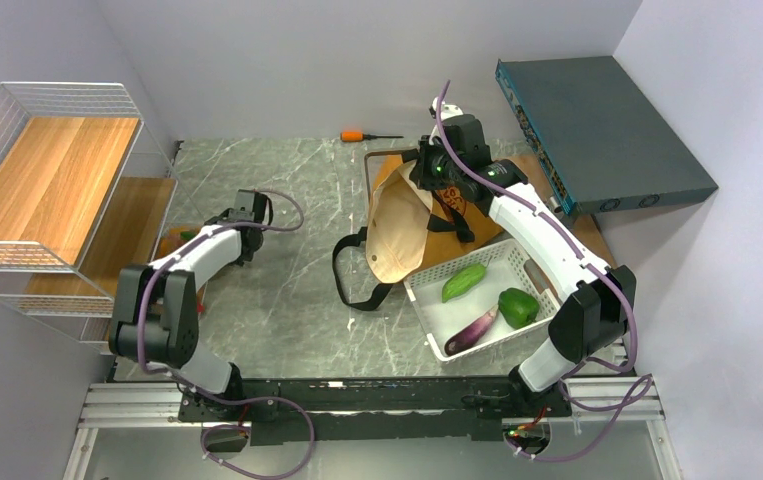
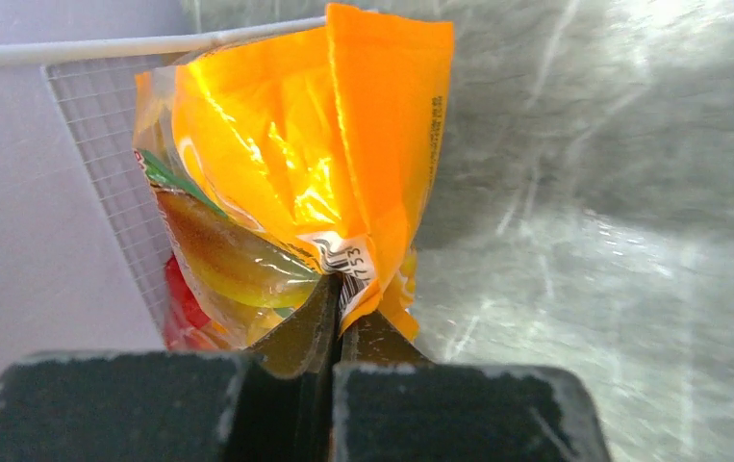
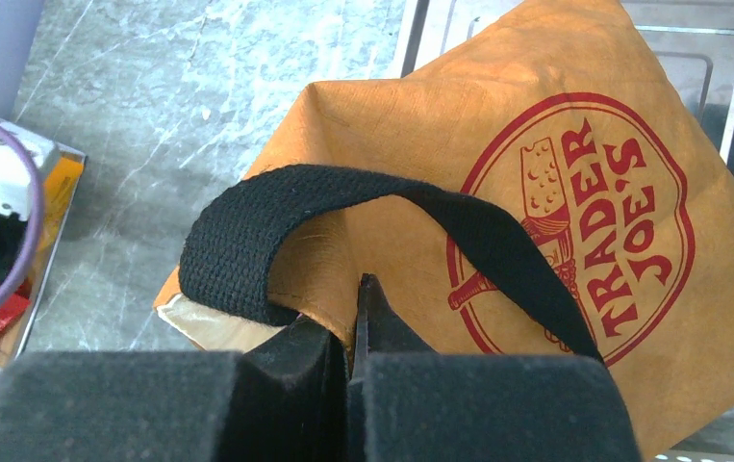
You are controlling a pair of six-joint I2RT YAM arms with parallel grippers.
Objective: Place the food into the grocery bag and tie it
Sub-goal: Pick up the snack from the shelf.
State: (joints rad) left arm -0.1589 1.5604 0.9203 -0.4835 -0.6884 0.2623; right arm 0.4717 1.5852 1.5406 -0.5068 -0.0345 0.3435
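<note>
My left gripper is shut on the bottom seam of an orange snack packet, which stands upright against a wire mesh at the table's left edge. A red packet lies behind it. My right gripper is shut on the rim of the mustard grocery bag, just under its black strap. In the top view the bag hangs from that gripper with its pale lining showing. A purple oblong vegetable lies in the white basket.
The basket also holds a green cucumber and a green pepper. A wire rack with wooden shelves stands at the left. An orange-handled screwdriver lies at the back, with a dark flat box at the back right.
</note>
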